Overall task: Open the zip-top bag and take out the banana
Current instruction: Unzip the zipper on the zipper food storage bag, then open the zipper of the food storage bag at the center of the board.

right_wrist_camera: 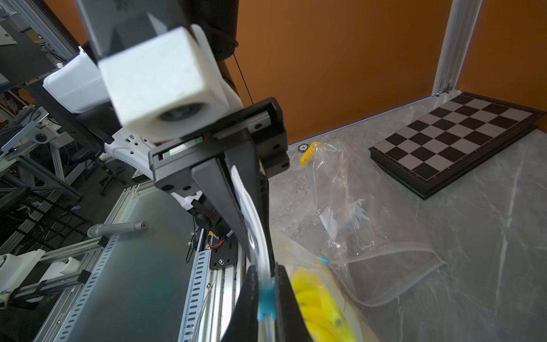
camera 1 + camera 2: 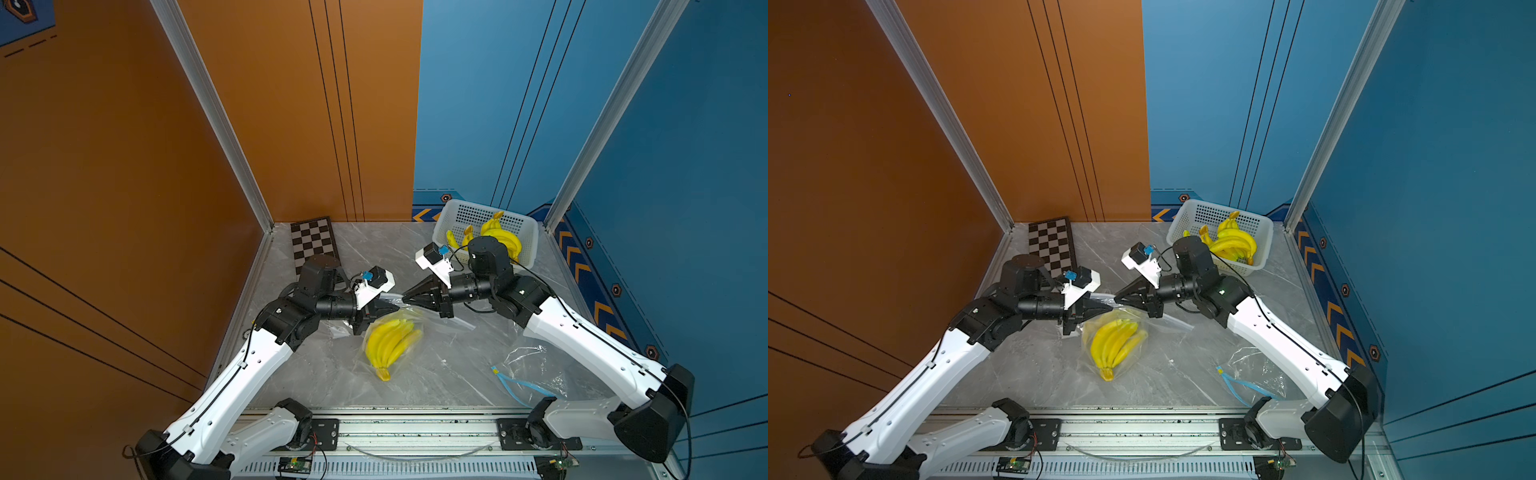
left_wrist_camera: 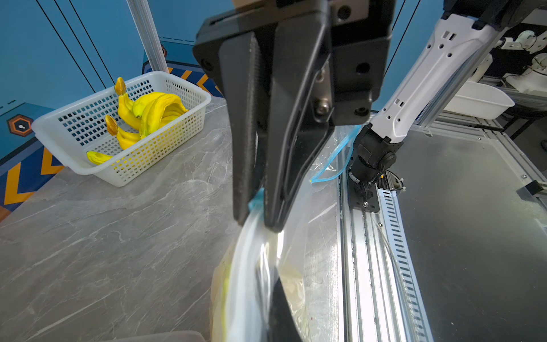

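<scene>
Item 1: zip-top bag [image 2: 436, 322] hung above mid-bench [image 2: 415, 386], banana [image 2: 390, 340] inside, zip seemingly unopened. Holds: left gripper [image 2: 395, 308] was clamped on the bag's top edge; right gripper [image 2: 405, 298] pinched the blue slider [image 1: 266, 299] just beside. Outstanding, by judgement: 2 steps, unzipping and lifting the banana out.

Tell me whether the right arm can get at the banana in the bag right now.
Probably not yet. The banana bunch lies inside the zip-top bag, and the right end effector is pinched on the bag's top edge, facing the left end effector. Plastic blocks the way.
</scene>
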You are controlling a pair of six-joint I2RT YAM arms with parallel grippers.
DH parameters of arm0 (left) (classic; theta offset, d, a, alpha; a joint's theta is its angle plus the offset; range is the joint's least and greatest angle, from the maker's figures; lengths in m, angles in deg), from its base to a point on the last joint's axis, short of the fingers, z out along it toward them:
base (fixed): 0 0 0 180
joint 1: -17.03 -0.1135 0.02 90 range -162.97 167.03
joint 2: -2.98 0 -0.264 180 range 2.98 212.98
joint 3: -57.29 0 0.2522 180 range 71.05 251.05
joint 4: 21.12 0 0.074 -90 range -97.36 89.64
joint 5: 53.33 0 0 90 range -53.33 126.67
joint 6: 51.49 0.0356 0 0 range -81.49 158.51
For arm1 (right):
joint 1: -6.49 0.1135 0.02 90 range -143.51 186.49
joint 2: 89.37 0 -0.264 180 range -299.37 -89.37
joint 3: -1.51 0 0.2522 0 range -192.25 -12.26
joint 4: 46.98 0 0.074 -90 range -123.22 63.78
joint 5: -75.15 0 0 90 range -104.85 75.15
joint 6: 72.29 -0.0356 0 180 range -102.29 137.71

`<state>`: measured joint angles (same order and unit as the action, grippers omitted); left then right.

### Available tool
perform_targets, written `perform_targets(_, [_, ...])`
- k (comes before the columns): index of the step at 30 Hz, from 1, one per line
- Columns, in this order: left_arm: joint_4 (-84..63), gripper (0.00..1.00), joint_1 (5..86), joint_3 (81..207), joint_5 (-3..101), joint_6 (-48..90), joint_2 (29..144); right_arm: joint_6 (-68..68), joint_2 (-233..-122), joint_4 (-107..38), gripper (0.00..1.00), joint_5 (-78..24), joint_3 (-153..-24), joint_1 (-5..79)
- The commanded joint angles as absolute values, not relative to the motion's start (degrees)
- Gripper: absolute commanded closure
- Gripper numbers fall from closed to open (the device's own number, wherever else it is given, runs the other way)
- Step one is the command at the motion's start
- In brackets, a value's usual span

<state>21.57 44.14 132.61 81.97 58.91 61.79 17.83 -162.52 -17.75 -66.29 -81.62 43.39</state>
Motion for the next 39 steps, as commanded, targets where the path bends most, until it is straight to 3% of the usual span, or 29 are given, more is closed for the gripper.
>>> perform_targets(1, [20.92, 1.00, 42.11, 131.45, 83.99, 56.30, 59.67, 18.16, -157.34, -14.96, 0.90, -65.30, -77.64, 38.79])
perform_targets(18, [24.64, 1.00, 39.09, 130.90, 76.43, 61.75, 61.19, 21.67, -133.87, 3.71, 0.88, -64.35, -64.73, 26.48])
perform_targets(26, [23.48, 1.00, 43.48, 139.10, 76.70, 62.79, 67.14, 19.12, -131.16, 6.92, 0.87, -63.08, -67.08, 31.30])
perform_targets(27, [23.45, 1.00, 44.09, 140.37, 77.55, 63.14, 68.12, 17.77, -130.83, 6.90, 0.81, -63.15, -66.97, 32.89])
perform_targets(28, [23.49, 1.00, 44.93, 141.80, 78.90, 63.44, 69.06, 16.40, -130.56, 7.23, 0.68, -63.01, -67.20, 35.12])
perform_targets(31, [25.90, 1.00, 47.80, 145.46, 80.61, 64.88, 70.22, 15.32, -129.00, 8.21, 0.17, -57.46, -70.39, 39.62])
perform_targets(32, [27.45, 1.00, 49.01, 145.94, 80.41, 66.02, 69.94, 15.37, -128.67, 7.92, 0.06, -53.78, -72.10, 39.27])
perform_targets(33, [28.95, 1.00, 49.95, 146.07, 80.34, 67.50, 69.60, 15.89, -129.06, 7.69, 0.00, -51.74, -73.74, 38.19])
perform_targets(39, [35.35, 1.00, 54.23, 144.19, 80.26, 73.14, 67.93, 21.04, -141.57, 8.61, 0.01, -57.96, -83.14, 26.26])
